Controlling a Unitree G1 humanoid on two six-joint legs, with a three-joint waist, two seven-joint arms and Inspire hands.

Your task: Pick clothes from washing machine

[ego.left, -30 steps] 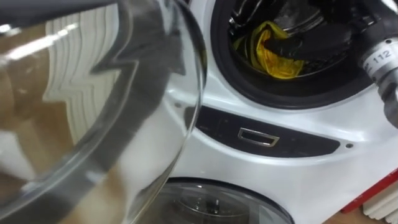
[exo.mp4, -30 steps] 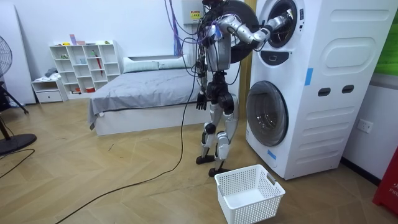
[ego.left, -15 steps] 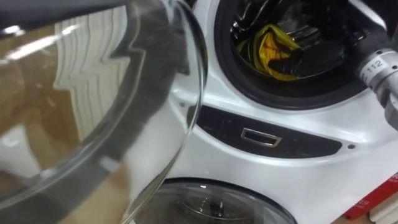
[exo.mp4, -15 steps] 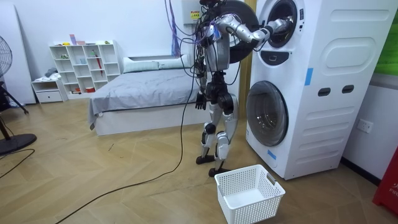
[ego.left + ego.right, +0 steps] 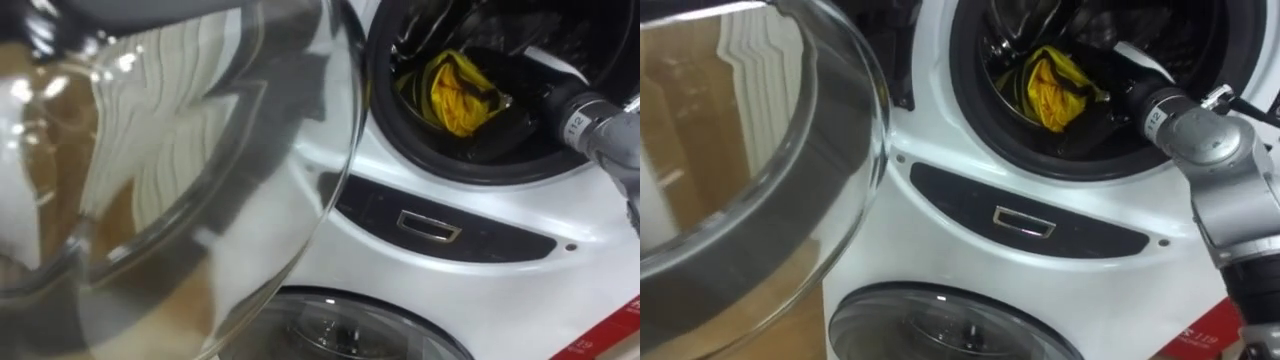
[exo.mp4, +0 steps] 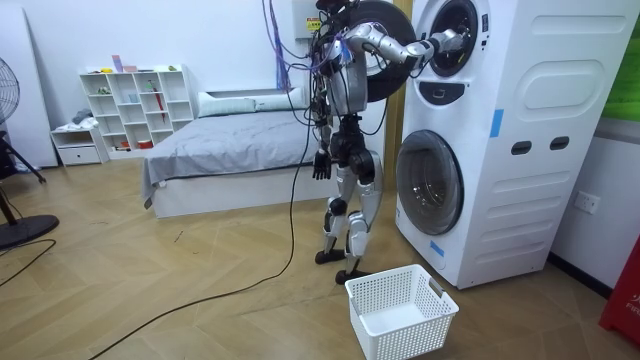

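A yellow cloth (image 5: 458, 95) lies bunched in the dark drum of the upper washing machine (image 6: 500, 130); it also shows in the right eye view (image 5: 1050, 85). My right arm reaches into the drum from the right. My right hand (image 5: 512, 108) is dark against the drum, just right of the cloth, and a corner of the cloth is drawn to a point into its fingers. The round glass door (image 5: 190, 190) stands swung open at the left. In the room view I stand facing the stacked machines, and my left hand (image 6: 320, 165) hangs relaxed at my side.
The lower machine's round door (image 5: 350, 330) is shut below the dark control strip (image 5: 430, 228). A white laundry basket (image 6: 400, 312) sits on the wooden floor by my feet. A bed (image 6: 230, 150) and a white shelf (image 6: 135, 105) stand behind me.
The whole eye view has shifted right. My right hand, which lay over the yellow cloth, now sits at its right edge, and the cloth is gathered into a tighter bunch.
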